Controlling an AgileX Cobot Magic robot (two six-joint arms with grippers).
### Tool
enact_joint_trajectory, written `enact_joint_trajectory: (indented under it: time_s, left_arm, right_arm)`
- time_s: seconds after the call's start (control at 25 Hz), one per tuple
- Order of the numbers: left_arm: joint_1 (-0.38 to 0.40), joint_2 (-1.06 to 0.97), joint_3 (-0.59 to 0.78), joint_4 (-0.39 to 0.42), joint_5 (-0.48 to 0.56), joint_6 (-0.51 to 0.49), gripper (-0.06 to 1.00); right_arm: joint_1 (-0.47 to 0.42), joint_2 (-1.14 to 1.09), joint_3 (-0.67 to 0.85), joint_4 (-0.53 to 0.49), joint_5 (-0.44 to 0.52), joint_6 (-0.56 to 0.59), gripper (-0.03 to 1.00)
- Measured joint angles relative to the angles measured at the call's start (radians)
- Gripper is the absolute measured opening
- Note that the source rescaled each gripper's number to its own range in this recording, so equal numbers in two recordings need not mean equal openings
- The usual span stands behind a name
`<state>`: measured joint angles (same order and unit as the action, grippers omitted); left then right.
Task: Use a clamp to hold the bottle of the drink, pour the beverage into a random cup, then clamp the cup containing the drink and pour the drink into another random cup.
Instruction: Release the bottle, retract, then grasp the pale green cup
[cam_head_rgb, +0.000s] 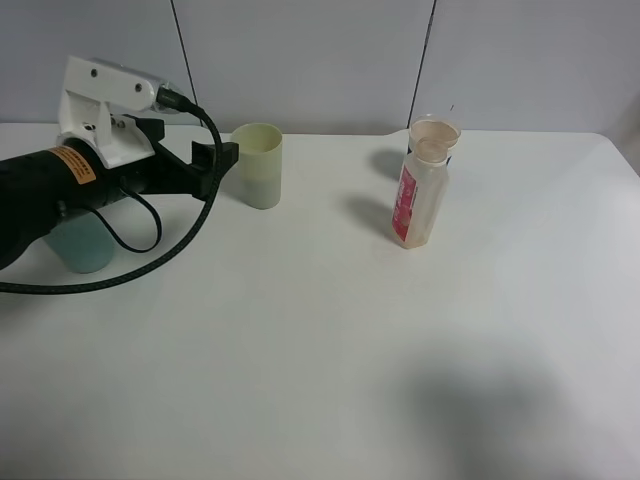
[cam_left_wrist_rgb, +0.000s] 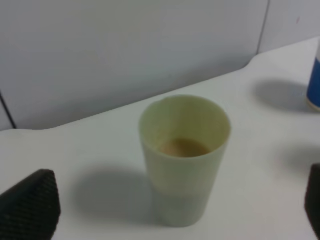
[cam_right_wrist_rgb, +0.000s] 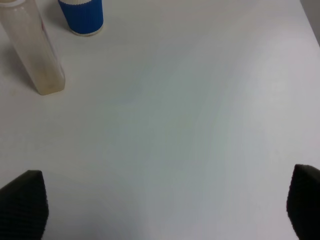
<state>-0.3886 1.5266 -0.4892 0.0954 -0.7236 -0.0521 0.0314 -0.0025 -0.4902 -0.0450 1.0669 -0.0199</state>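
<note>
The pale yellow-green cup (cam_head_rgb: 258, 165) stands at the back left of the table, with tan beverage (cam_left_wrist_rgb: 183, 147) in its bottom. My left gripper (cam_head_rgb: 214, 163) is open just left of that cup; in the left wrist view the cup (cam_left_wrist_rgb: 185, 155) stands ahead between the spread fingertips (cam_left_wrist_rgb: 31, 206), untouched. The teal cup (cam_head_rgb: 80, 246) stands partly hidden behind the left arm. The bottle (cam_head_rgb: 419, 195) with a red label stands upright at centre right and looks nearly empty in the right wrist view (cam_right_wrist_rgb: 37, 55). My right gripper (cam_right_wrist_rgb: 165, 212) is open over bare table and holds nothing.
A blue-and-white cup (cam_head_rgb: 435, 132) stands just behind the bottle, also seen as a blue cup (cam_right_wrist_rgb: 81, 16) in the right wrist view. The left arm's black cable (cam_head_rgb: 150, 260) loops over the table. A grey wall runs along the table's back edge.
</note>
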Motion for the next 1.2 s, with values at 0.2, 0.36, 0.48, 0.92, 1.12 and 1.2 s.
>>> enact_joint_trajectory:
  time_s: [0.2, 0.36, 0.48, 0.92, 1.12, 1.2]
  left_arm:
    - [-0.017, 0.082, 0.006, -0.001, -0.104, 0.000, 1.00]
    - [-0.019, 0.184, 0.009, 0.005, -0.252, -0.009, 1.00]
    - [-0.019, 0.243, 0.010, 0.013, -0.334, -0.011, 1.00]
    - [-0.019, 0.405, 0.011, 0.021, -0.480, -0.032, 1.00]
    - [-0.019, 0.486, 0.006, 0.023, -0.481, -0.033, 1.00]
    - [-0.019, 0.491, 0.004, 0.026, -0.481, -0.033, 1.00]
  right_arm:
    - [0.000, 0.000, 0.000, 0.000, 0.000, 0.000, 0.91]
    - [0.000, 0.000, 0.000, 0.000, 0.000, 0.000, 0.91]
    - [0.000, 0.000, 0.000, 0.000, 0.000, 0.000, 0.91]
    - [0.000, 0.000, 0.000, 0.000, 0.000, 0.000, 0.91]
    - [0.000, 0.000, 0.000, 0.000, 0.000, 0.000, 0.91]
    - [0.000, 0.000, 0.000, 0.000, 0.000, 0.000, 0.91]
